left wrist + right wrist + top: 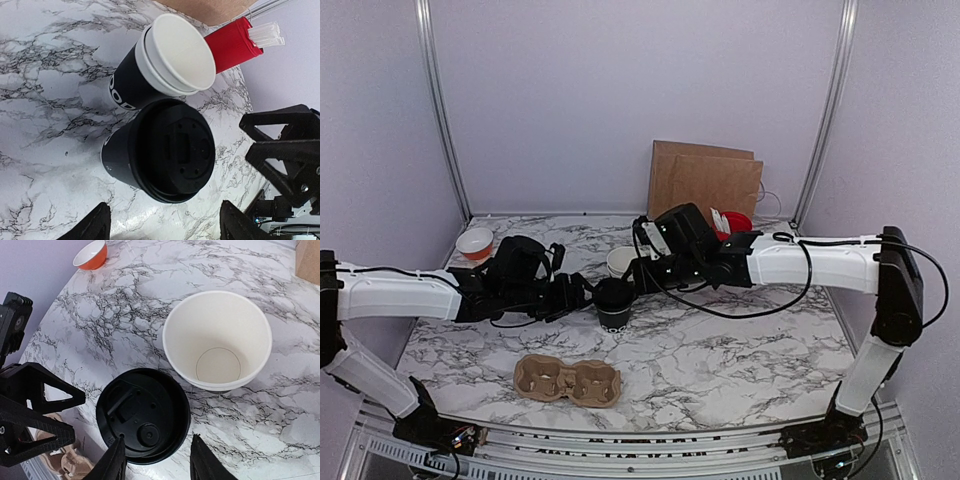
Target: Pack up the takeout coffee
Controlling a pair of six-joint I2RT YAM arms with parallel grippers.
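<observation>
One unlidded black cup (126, 75) shows white letters "OOD".

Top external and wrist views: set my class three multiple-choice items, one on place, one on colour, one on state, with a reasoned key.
1. Where is the cardboard cup carrier? A) in front of the lidded cup B) behind the bag C) inside the bowl
2. What colour is the lid? A) white B) black C) red
3. The unlidded cup is: A) tipped over B) full C) upright, empty
Key: A, it lies nearer the arm bases; B, both wrist views show black; C, its bare bottom shows from above.
</observation>
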